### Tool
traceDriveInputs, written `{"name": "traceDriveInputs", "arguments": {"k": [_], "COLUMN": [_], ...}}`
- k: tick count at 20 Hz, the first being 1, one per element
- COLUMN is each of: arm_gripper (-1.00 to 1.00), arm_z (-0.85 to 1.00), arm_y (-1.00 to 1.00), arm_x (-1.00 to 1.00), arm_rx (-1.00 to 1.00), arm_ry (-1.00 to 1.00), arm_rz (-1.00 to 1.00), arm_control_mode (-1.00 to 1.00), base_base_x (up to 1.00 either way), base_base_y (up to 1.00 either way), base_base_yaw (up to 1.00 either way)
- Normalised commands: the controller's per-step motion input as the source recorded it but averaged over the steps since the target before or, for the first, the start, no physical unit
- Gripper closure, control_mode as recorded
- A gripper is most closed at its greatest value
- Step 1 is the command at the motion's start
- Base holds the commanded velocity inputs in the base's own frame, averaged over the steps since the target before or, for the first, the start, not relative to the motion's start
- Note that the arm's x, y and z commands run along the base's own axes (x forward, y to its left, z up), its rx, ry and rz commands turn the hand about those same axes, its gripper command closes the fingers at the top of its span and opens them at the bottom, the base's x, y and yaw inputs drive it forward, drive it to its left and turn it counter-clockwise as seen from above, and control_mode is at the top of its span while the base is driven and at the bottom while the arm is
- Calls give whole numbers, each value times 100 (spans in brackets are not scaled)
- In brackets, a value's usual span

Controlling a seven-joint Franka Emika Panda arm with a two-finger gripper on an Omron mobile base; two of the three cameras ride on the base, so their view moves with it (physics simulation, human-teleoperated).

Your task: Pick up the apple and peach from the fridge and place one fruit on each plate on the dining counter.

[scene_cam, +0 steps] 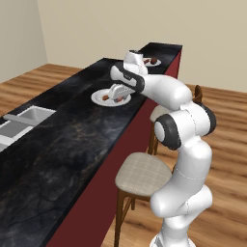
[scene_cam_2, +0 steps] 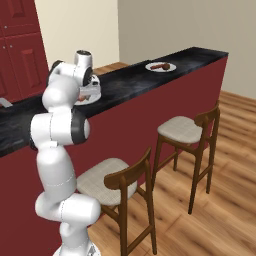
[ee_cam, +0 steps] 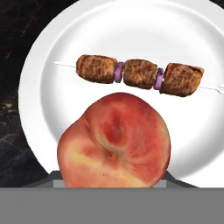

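Observation:
The peach [ee_cam: 114, 142], red and yellow, sits right in front of the hand camera and hides the fingertips. My gripper [scene_cam: 118, 98] is shut on the peach, just above the near white plate [ee_cam: 65, 48] on the black dining counter [scene_cam: 62, 140]. A meat skewer [ee_cam: 138, 74] lies across that plate [scene_cam: 99, 98], beyond the peach. The far plate [scene_cam: 149, 61] [scene_cam_2: 161, 67] carries small red-brown things; I cannot tell whether one is the apple. The fridge is out of view.
Two wooden cushioned stools [scene_cam_2: 107, 182] [scene_cam_2: 182, 129] stand along the counter's red base. A steel sink [scene_cam: 29, 116] is set into the counter's left side. Dark red cabinets [scene_cam_2: 20, 45] stand behind.

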Motion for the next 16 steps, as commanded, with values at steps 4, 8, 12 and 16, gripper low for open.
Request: {"name": "traceDriveInputs", "arguments": {"k": [4,8,12,16], "arm_gripper": [-100,-100,-100,-100], "arm_z": [18,22,24,30], "arm_y": [0,0,-4,-48], "arm_x": [0,2,-5,-96], "arm_rx": [-6,-2,0,7], "arm_ry": [6,3,9,-1], "arm_rz": [0,0,0,-4], "arm_control_mode": [-100,-100,-100,-100], "base_base_x": [0,0,0,0], "base_base_y": [0,0,0,0], "base_base_yaw": [0,0,0,0]}}
